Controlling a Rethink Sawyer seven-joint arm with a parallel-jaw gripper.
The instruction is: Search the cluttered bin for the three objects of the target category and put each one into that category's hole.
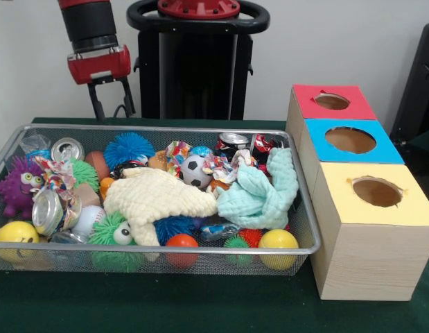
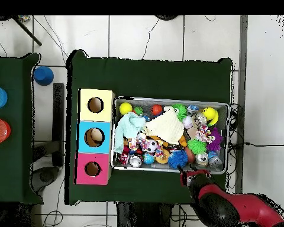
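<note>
Bin (image 1: pixel 308 229) is sitting just in front of and below the gripper (image 1: pixel 111 97), packed with toys. Gripper is hanging over the bin's back rim, prongs parted, holding and touching nothing. Counting two cloths: cream (image 1: pixel 159 198), mint (image 1: pixel 263 194). At least four crushed cans visible. Three holed boxes off to the side: red (image 1: pixel 332 102), blue (image 1: pixel 351 141), yellow (image 1: pixel 375 192).

low front view, high top-down view — shared bin (image 1: pixel 305 208) (image 2: pixel 171 101) and boxes (image 1: pixel 370 236) (image 2: pixel 96 136)
</note>
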